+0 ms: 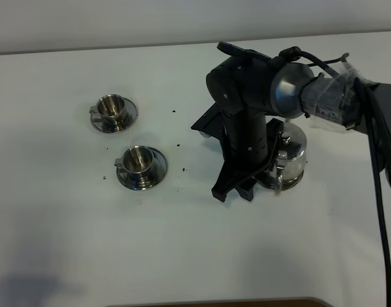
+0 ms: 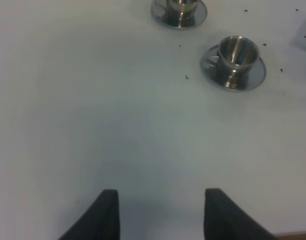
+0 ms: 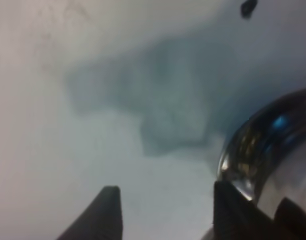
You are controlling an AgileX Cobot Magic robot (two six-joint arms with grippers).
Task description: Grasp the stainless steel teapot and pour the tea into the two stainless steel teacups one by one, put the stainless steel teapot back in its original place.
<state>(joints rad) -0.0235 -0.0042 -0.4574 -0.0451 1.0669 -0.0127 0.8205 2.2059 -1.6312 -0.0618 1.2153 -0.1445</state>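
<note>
The stainless steel teapot (image 1: 291,153) stands upright on the right part of the white table (image 1: 183,256), much of it hidden behind the right arm; its shiny round body and base show to the right of the arm; the right gripper (image 1: 235,192) points down at the table just left of the teapot, tips close to the surface; in the right wrist view its two dark fingers stand apart with only bare table between them, so the jaws are parted and hold nothing, while the pot's curved steel wall sits just outside one finger, whether touching it cannot be told; the far teacup (image 1: 112,109) and the near teacup (image 1: 140,161) stand upright on their saucers at the left, well apart from the teapot; small dark specks (image 1: 174,111) dot the table between cups and arm; the left gripper (image 2: 160,215) hangs over bare table, jaws spread and empty, with both cups farther off in its view.
</note>
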